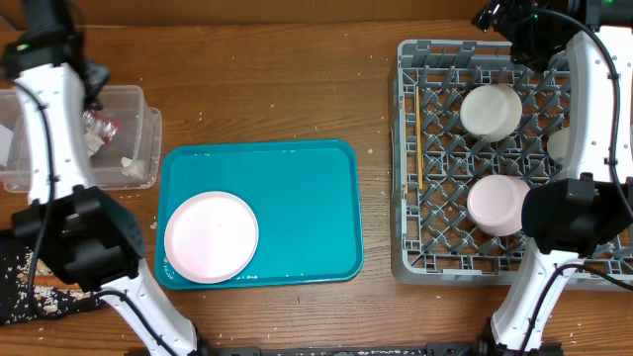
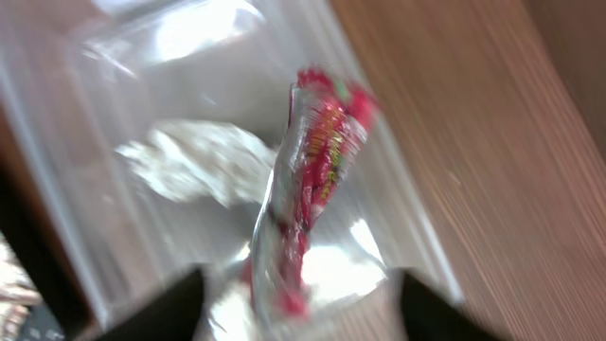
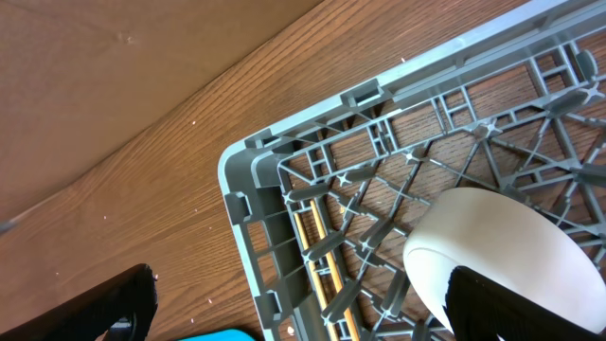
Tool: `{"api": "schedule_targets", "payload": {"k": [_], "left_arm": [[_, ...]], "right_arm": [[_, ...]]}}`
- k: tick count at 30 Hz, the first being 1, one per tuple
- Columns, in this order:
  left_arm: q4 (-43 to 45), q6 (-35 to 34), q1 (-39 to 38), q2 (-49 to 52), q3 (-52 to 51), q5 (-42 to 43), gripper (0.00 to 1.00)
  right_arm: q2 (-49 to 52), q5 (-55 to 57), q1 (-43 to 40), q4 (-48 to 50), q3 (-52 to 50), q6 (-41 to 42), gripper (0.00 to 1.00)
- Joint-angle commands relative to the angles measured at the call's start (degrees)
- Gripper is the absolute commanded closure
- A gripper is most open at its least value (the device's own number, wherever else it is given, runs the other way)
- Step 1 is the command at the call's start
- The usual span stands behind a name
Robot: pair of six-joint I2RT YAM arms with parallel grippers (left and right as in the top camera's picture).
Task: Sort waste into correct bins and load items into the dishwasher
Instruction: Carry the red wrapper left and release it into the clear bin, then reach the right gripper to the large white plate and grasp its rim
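The red shiny wrapper point(image 2: 312, 161) is a twisted strip of crinkled foil, red with silver and yellow glints, blurred in the left wrist view; it is falling into the clear tub point(image 2: 218, 57), just beside a crumpled white tissue point(image 2: 194, 166); the left gripper point(image 2: 298, 303) hangs over the tub, fingers spread wide either side of the wrapper; the right gripper point(image 3: 322, 313), well apart from the tub, is spread wide too.

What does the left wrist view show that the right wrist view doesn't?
Only left wrist: the red shiny wrapper and a crumpled tissue in the clear tub, all blurred. Only right wrist: a corner of the grey dish rack, chopsticks lying in it, a white bowl. Both: the wooden table, and an open gripper at the bottom edge: left gripper, right gripper.
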Motion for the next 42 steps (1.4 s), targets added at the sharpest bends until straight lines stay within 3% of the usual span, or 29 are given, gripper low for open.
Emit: {"api": "schedule_targets", "payload": {"k": [1,11,23,32,35,38,42], "left_arm": [[-0.5,0.2,1.9,0.0,1.0,-0.5,0.0],[-15.2,0.2,5.8,-0.2,1.2,12.9,0.0],[-15.2,-3.0,13.7,-1.7,2.1,17.8,0.0],[-15.3,-3.0,15.0,-1.7,2.1,17.6,0.0],[-15.3,-0.6,15.0,-1.7,2.1,14.5,0.0],[-15.3,1.3,15.1,-1.7,2.1,5.9,0.0],[-15.3,1.3,15.1,-1.7,2.1,6.2,0.0]], "right_arm": [[-2.2,-0.3,0.0,0.3,1.1,0.4,0.0],[-2.2,-0.3,0.0,0.3,1.1,0.4,0.0],[-2.2,-0.3,0.0,0.3,1.1,0.4,0.0],[-2.2,-0.5,0.0,2.1,1.1,0.8,0.0],[-2.2,-8.7,0.0,0.7,1.1,6.4,0.0],[-2.2,-22.4,0.0,-3.2,1.1,9.2,0.0],[-2.2,-35.0,2.4,-3.8,1.1,3.5,0.04]]}}
